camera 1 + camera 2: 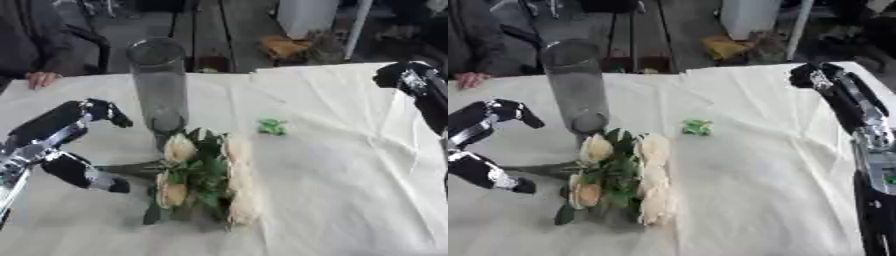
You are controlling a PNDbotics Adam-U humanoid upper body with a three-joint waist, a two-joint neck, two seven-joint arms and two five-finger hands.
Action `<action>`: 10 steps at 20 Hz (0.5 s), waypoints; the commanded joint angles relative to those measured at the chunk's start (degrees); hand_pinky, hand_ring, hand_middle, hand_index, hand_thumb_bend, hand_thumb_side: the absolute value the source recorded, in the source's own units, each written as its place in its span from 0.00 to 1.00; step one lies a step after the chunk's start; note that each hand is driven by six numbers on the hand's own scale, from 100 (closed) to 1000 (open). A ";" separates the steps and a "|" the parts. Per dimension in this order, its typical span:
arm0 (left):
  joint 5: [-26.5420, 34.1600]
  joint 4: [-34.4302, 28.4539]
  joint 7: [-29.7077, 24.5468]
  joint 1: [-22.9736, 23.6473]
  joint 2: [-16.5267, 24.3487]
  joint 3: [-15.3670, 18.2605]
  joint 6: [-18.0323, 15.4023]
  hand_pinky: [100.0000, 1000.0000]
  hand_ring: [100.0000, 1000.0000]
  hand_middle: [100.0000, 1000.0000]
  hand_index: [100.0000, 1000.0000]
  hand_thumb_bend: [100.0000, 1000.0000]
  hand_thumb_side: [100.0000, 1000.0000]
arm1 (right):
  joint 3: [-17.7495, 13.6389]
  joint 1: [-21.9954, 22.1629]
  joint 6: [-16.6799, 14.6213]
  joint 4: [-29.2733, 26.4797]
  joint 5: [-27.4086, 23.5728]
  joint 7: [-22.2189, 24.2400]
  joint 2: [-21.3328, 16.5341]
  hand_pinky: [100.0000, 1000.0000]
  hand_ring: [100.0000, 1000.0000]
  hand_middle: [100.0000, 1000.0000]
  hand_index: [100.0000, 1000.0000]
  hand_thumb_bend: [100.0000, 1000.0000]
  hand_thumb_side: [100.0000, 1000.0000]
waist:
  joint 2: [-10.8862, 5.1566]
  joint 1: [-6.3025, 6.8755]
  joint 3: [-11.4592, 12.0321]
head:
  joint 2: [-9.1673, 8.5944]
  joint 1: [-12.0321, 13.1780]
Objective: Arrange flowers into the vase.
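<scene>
Where the frame's left edge meets the middle, the robot's left hand (61, 150) reaches in over a table draped in a cream cloth (350, 165); its fingers and thumb are spread well apart, one dark fingertip up near the middle left and another lower down, with the green stems (131, 167) of a bunch of flowers seen in the gap between them, and the fingertips hover above the stems without touching them. At the upper left edge a person's bare hand (39, 78) rests on the far rim of the table. Just right of the robot's left hand, in the upper centre-left, a tall clear glass vase (159, 85) stands upright and holds no flowers. Directly below the vase, in the centre-left of the frame, the bouquet (203, 175) lies flat on the cloth, its cream and pale yellow blooms and green leaves pointing right and its stems pointing left; the nearest bloom is just beside the vase's base. A small green scrap (271, 126) lies alone on the cloth right of centre, near the bouquet. At the upper right, the robot's right hand (814, 75) hangs above the table's far right corner, well apart from the flowers; its fingers look curled together and hold nothing.
</scene>
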 commanded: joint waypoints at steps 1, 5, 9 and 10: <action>-1.79 1.50 -1.02 -1.59 1.07 -0.60 -0.37 0.72 0.66 0.58 0.72 0.90 0.54 | 0.00 -0.97 -0.08 -0.85 0.35 0.18 -0.84 0.77 0.73 0.49 0.68 0.00 0.80 | -0.66 0.05 -0.08 | -0.16 -0.04; -4.89 3.64 -0.83 -2.22 0.99 -1.17 0.09 0.73 0.68 0.64 0.76 0.91 0.53 | -0.01 -0.96 -0.10 -0.85 0.38 0.19 -0.78 0.77 0.73 0.49 0.68 0.00 0.80 | -0.67 0.06 -0.12 | -0.15 -0.01; -7.89 5.42 0.39 -1.70 0.99 -2.50 0.20 0.73 0.69 0.65 0.75 0.91 0.52 | -0.01 -1.01 -0.08 -0.90 0.38 0.23 -0.75 0.77 0.73 0.49 0.68 0.00 0.80 | -0.63 0.08 -0.21 | -0.25 0.07; -8.47 5.76 0.45 -1.52 1.03 -2.84 -0.02 0.73 0.69 0.65 0.75 0.91 0.51 | -0.02 -1.02 -0.07 -0.91 0.38 0.22 -0.75 0.77 0.73 0.49 0.68 0.00 0.80 | -0.63 0.08 -0.23 | -0.25 0.09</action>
